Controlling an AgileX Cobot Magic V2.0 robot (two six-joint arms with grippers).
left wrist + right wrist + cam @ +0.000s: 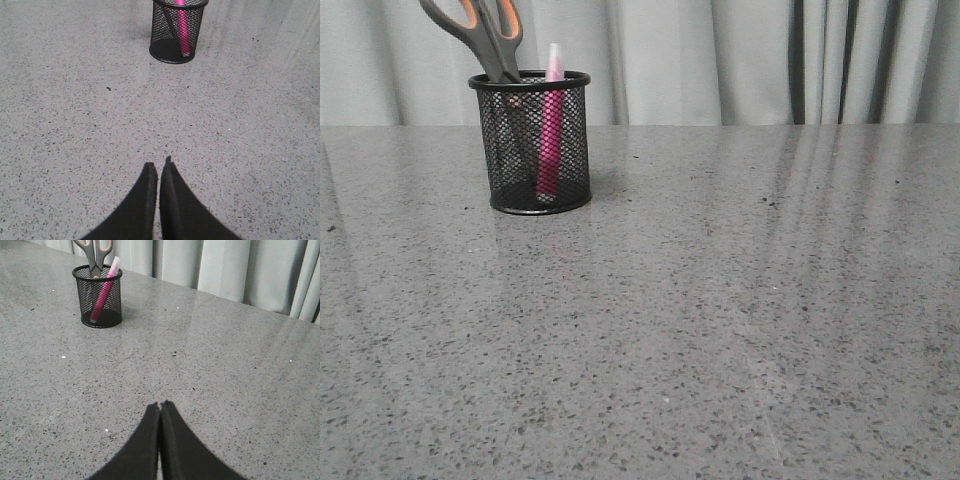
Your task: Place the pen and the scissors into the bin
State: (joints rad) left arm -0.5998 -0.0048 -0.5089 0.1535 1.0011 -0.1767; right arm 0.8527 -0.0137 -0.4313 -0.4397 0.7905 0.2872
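The black mesh bin [532,145] stands upright at the back left of the grey speckled table. The pink pen [551,140] stands inside it, its pale cap above the rim. The scissors [485,32] stand in it blades down, grey and orange handles sticking out. The bin also shows in the left wrist view [176,32] and the right wrist view [98,296], with pen [104,292] and scissors [93,252] inside. My left gripper [158,165] is shut and empty, well short of the bin. My right gripper [160,404] is shut and empty, far from it.
Pale curtains [720,55] hang behind the table's far edge. The grey table surface [720,300] stretches from the bin toward the front and right. Neither arm shows in the front view.
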